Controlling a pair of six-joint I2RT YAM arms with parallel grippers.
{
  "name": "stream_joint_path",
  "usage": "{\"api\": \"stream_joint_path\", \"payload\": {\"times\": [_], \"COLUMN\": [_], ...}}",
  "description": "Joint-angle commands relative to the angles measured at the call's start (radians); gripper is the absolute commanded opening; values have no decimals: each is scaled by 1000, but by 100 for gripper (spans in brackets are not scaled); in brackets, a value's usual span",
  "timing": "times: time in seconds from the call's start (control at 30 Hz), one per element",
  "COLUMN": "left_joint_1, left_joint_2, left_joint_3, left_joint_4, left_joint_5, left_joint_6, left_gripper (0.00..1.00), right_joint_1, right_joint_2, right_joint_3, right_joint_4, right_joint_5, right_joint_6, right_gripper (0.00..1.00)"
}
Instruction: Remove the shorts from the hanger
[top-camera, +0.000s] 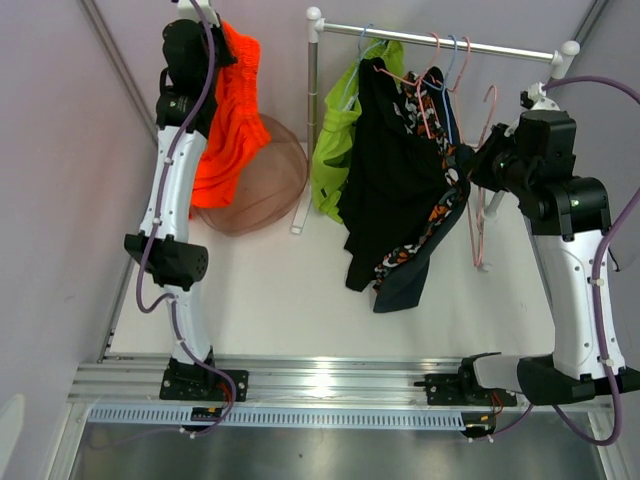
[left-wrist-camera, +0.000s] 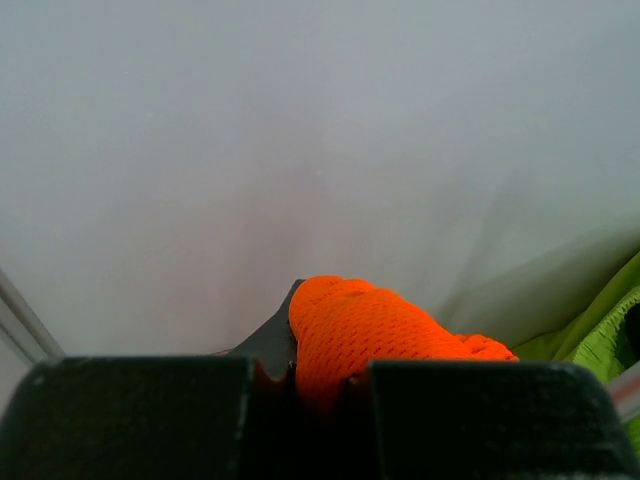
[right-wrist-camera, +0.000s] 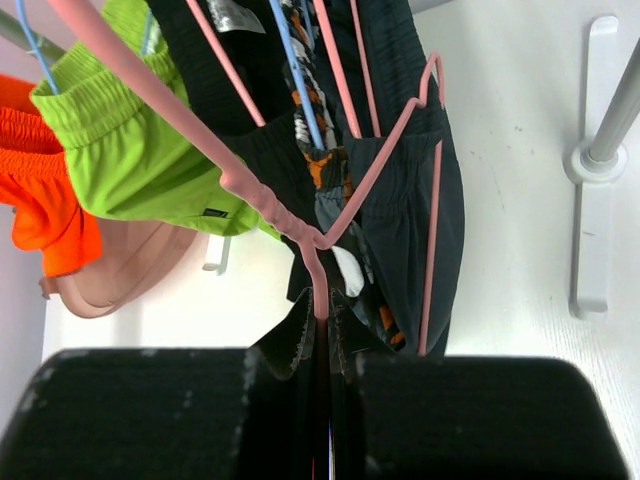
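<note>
My left gripper (top-camera: 222, 30) is raised at the back left and shut on the orange mesh shorts (top-camera: 228, 110), which hang down from it over the basket; the shorts bulge out between its fingers in the left wrist view (left-wrist-camera: 370, 325). My right gripper (top-camera: 470, 165) is shut on a pink hanger (right-wrist-camera: 270, 195), near the right end of the rail (top-camera: 440, 40). The hanger's wire runs up and to the left from the jaws in the right wrist view. Black shorts (top-camera: 395, 180) and lime green shorts (top-camera: 335, 140) hang on the rail on other hangers.
A round pinkish-brown basket (top-camera: 265, 190) lies on the white table under the orange shorts. The rack's left post (top-camera: 312, 120) and right post (right-wrist-camera: 615, 110) stand on white feet. A patterned black-and-orange garment (top-camera: 420, 235) hangs among the black shorts. Another pink hanger (top-camera: 482, 190) hangs on the rail.
</note>
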Motion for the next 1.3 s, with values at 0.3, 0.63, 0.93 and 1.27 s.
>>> {"api": "stream_joint_path", "payload": {"times": [0.3, 0.63, 0.93, 1.27], "left_joint_1": [15, 2, -47, -62], "left_joint_2": [-52, -451, -601, -602], "left_joint_3": [-293, -848, -1000, -996], "left_joint_4": [39, 73, 132, 131], "left_joint_5": [-117, -70, -70, -44], "left_joint_6": [-122, -201, -145, -149], "left_gripper": [99, 99, 99, 99], "right_joint_1": [-49, -144, -176, -267], "right_joint_2": [5, 196, 387, 515], "right_joint_3": [-25, 221, 433, 384], "right_joint_4": [116, 127, 141, 307], "right_joint_5": [27, 25, 70, 82], "right_joint_6": [-39, -55, -69, -47], "right_gripper": [0, 0, 0, 0]}}
